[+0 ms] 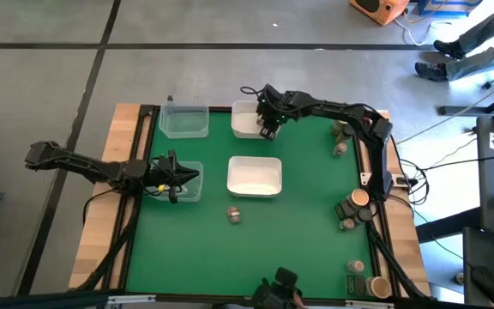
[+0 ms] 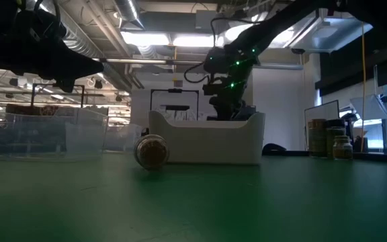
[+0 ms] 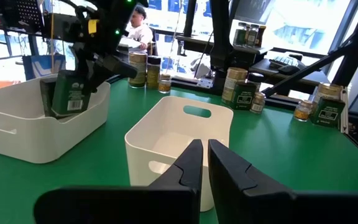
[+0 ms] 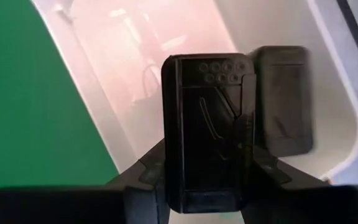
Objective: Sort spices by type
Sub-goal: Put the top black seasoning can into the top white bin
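The right gripper clamps a dark grey boxy tin over the far white rectangular tray, which holds one tin already. The left gripper waits nearly closed at the left. Most jars remain unsorted at the right edge.

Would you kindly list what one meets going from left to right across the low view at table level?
Clear plastic tubs → small round jar lying on its side → white tray → cluster of upright spice containers.
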Controlling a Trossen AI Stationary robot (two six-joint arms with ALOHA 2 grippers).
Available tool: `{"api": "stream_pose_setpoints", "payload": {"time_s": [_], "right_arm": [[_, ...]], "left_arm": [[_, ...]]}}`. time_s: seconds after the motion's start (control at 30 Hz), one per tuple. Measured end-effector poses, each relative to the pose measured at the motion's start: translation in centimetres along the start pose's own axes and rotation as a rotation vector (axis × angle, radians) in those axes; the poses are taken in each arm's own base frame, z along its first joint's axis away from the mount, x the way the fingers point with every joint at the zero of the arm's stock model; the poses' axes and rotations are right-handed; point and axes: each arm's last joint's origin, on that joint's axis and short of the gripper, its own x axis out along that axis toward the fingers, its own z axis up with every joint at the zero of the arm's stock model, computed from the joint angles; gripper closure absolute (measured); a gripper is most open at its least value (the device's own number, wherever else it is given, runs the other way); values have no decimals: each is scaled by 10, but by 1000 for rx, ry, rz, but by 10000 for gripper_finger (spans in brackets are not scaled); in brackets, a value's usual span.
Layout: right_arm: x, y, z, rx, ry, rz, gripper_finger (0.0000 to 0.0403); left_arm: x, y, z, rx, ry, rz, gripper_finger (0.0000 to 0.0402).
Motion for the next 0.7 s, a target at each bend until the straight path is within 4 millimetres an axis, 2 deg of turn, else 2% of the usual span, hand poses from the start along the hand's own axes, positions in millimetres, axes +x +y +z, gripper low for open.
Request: {"api": "stream_pose_setpoints", "payload": {"time_s": [0.17,0.37,0.6,0.7], "right_arm": [[13,3,-2,-5,27,5,269],[16,3,-3,-6,35,7,263],[16,3,-3,-6,39,7,198],[8,3,-2,-10,64,21,172]], "left_arm": [[0,0,0,0,1,0,386],[0,0,-1,4,8,1,386],[0,0,-1,3,10,2,386],[0,0,-1,3,10,2,386]]}}
